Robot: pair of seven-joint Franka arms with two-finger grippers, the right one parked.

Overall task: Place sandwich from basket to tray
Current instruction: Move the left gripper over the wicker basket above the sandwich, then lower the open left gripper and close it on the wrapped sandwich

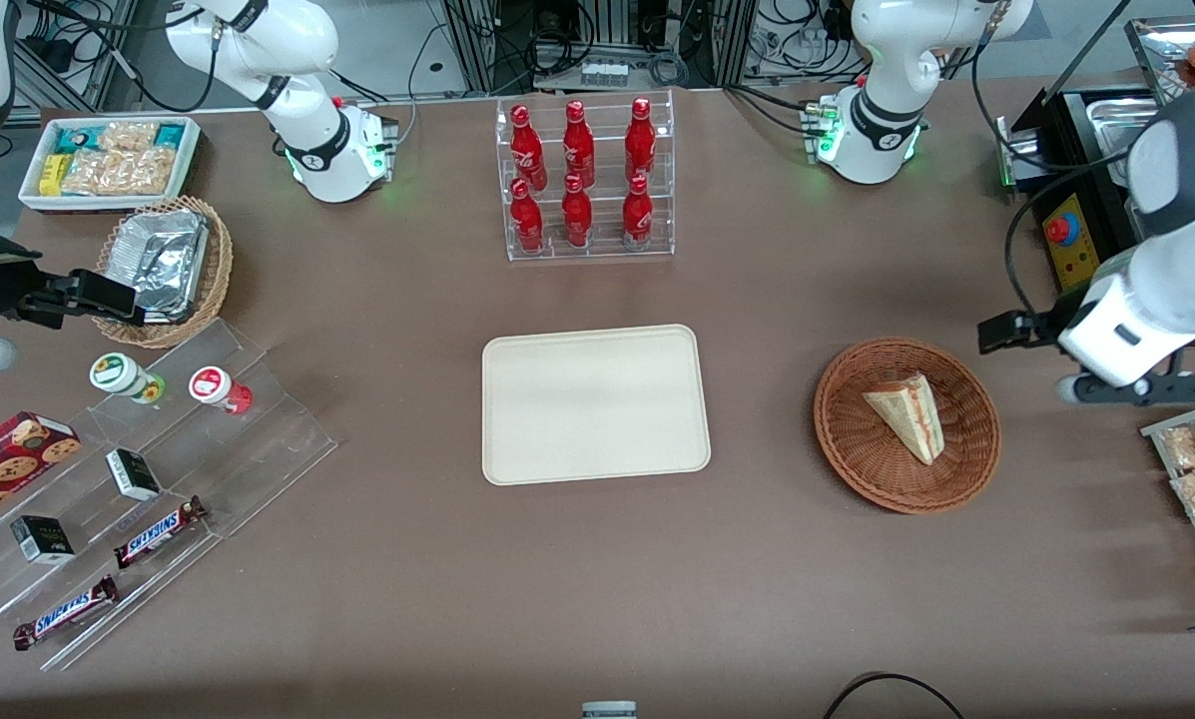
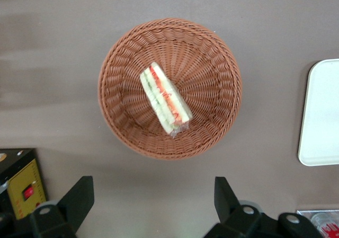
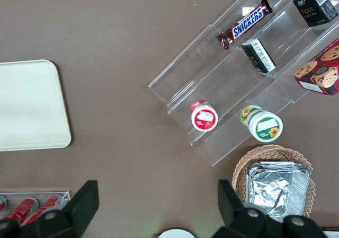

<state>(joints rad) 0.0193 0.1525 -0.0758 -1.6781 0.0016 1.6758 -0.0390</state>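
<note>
While the brown table (image 1: 407,559) fills most of the front view, we find the cream tray (image 1: 595,403) at the frame's centre with nothing on it. Right of centre sits the reddish-brown basket (image 1: 906,424), well apart from the tray. In it lies the sandwich (image 1: 908,414), its red and green filling showing along the cut edge. At the far right edge of the frame the left arm's gripper (image 2: 151,203) hangs above the table just beside the basket; in the wrist view we see its two fingers (image 2: 79,198) spread wide, holding nothing, clear of the basket's rim (image 2: 169,154).
</note>
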